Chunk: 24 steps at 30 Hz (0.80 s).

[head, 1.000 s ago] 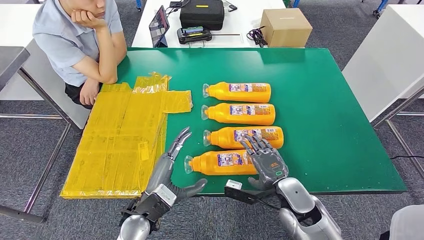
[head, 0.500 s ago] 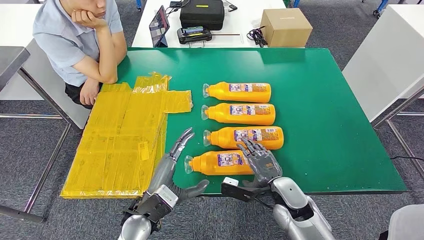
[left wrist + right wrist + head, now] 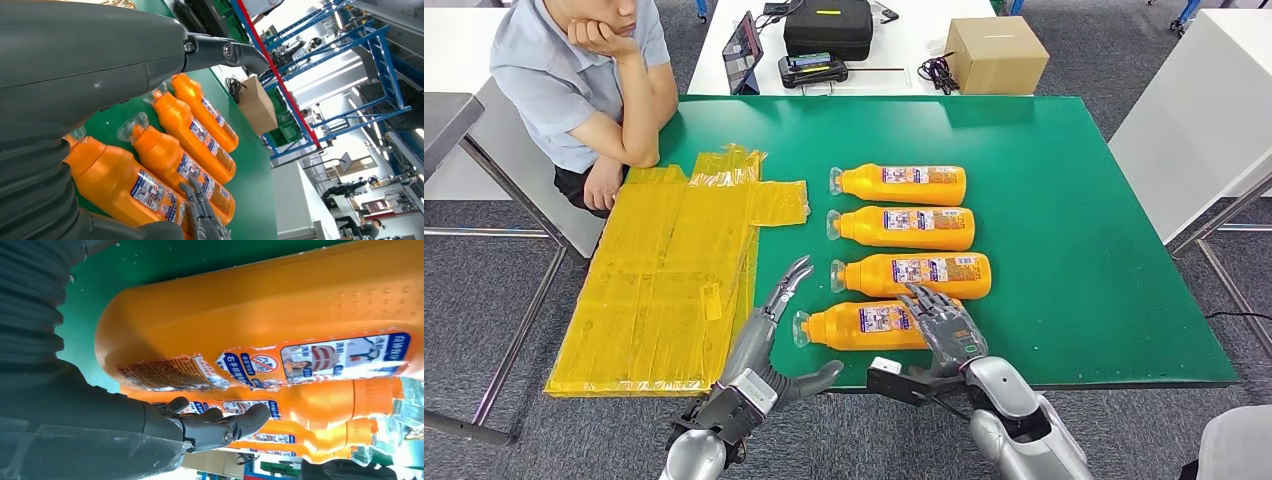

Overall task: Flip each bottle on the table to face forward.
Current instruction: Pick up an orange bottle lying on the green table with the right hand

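Several orange bottles lie on their sides in a column on the green table [image 3: 1064, 250], clear caps to the left, labels up. The nearest bottle [image 3: 864, 325] lies by the front edge. My right hand [image 3: 944, 328] is over its base end with fingers spread, not wrapped around it. The right wrist view shows that bottle [image 3: 260, 310] close up, with the right hand [image 3: 200, 425] stretched out alongside it. My left hand [image 3: 769, 335] stands open on edge just left of the cap, fingers straight. In the left wrist view, the left hand [image 3: 90, 65] reaches toward the bottle row [image 3: 175, 160].
A flat piece of cardboard wrapped in yellow tape covers the table's left side. A person [image 3: 574, 80] sits at the far left corner, an elbow on the table. Behind stands a white table with a cardboard box [image 3: 996, 52] and a black bag [image 3: 828, 25].
My right hand has come down slightly over the nearest bottle's base end. The left hand has barely moved.
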{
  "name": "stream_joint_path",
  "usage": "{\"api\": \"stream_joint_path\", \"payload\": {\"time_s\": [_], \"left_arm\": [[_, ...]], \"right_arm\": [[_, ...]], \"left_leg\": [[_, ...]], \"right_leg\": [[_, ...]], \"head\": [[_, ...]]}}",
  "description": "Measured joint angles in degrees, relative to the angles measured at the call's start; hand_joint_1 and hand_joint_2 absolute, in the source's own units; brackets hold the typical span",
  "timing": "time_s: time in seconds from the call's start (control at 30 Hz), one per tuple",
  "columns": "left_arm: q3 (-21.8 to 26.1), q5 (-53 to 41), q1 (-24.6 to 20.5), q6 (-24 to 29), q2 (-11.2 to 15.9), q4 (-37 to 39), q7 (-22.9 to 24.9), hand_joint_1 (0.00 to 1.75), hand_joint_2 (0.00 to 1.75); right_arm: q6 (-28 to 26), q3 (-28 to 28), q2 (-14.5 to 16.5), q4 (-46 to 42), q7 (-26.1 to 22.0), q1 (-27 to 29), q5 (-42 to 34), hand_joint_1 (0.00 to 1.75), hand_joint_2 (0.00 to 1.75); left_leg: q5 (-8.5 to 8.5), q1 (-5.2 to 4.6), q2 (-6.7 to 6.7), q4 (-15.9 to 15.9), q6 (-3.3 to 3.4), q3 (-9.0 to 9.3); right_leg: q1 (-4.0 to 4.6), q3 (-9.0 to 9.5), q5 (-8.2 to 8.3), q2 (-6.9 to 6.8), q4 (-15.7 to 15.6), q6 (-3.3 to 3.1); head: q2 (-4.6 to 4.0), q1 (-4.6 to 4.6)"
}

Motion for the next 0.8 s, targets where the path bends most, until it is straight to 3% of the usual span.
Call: {"api": "stream_joint_path", "payload": {"time_s": [0.4,0.43,0.47,0.5,0.57,0.6,0.63,0.8], "left_arm": [[-0.02,0.29,-0.01,-0.01,0.0,0.04,-0.07,0.0,1.75],[-0.02,0.32,-0.01,-0.01,0.01,0.04,-0.07,0.0,1.75],[-0.02,0.34,-0.01,-0.02,0.01,0.04,-0.07,0.0,1.75],[-0.02,0.35,-0.01,-0.05,0.02,0.04,-0.07,0.0,1.75],[-0.02,0.39,-0.01,-0.12,0.02,0.04,-0.12,0.0,1.75],[-0.02,0.45,-0.01,-0.17,0.02,0.04,-0.2,0.0,1.75],[-0.02,0.52,-0.01,-0.22,0.02,0.04,-0.31,0.0,1.75],[-0.02,0.97,-0.1,-0.63,0.02,0.24,-0.87,0.0,1.75]], "right_arm": [[3.08,0.73,-1.28,3.29,2.2,-2.46,0.9,0.0,1.75],[3.19,0.79,-1.49,3.57,2.23,-2.68,0.85,0.07,1.75],[3.33,0.87,-1.67,3.83,2.28,-2.9,0.87,0.21,1.75],[3.55,0.96,-1.84,4.07,2.4,-3.11,0.93,0.48,1.75],[4.1,1.14,-2.16,4.58,2.75,-3.51,1.03,1.26,1.75],[4.38,1.22,-2.36,4.89,2.9,-3.69,0.9,1.55,1.75],[4.61,1.28,-2.56,5.23,2.97,-3.85,0.63,1.71,1.75],[5.15,1.35,-3.74,6.98,2.67,-4.87,-1.54,1.71,1.75]], "left_leg": [[0.0,0.0,-0.01,0.0,0.0,0.0],[0.0,0.0,0.0,0.0,0.0,0.0],[0.0,0.0,0.0,0.01,0.0,0.01],[0.0,0.0,0.0,0.01,0.0,0.01],[0.0,0.0,-0.01,0.01,0.0,0.01],[0.0,-0.01,-0.01,0.01,0.0,0.02],[0.0,-0.01,-0.01,0.01,0.0,0.02],[0.0,-0.01,-0.02,0.01,0.01,0.15]], "right_leg": [[0.0,0.0,0.0,0.0,0.0,0.0],[0.0,0.0,0.0,0.0,0.0,0.0],[0.0,0.0,0.0,0.0,0.0,0.0],[0.0,0.01,0.0,0.0,0.0,0.0],[0.0,0.01,0.0,0.0,0.0,0.0],[0.0,0.01,0.0,0.0,0.0,0.0],[0.0,0.02,0.0,0.0,0.0,0.0],[-0.01,0.12,0.0,-0.01,-0.01,0.0]], "head": [[0.0,0.0],[0.0,0.0],[0.0,0.0],[0.0,0.0],[0.0,0.01],[0.0,0.0],[0.0,0.01],[0.0,0.0]]}}
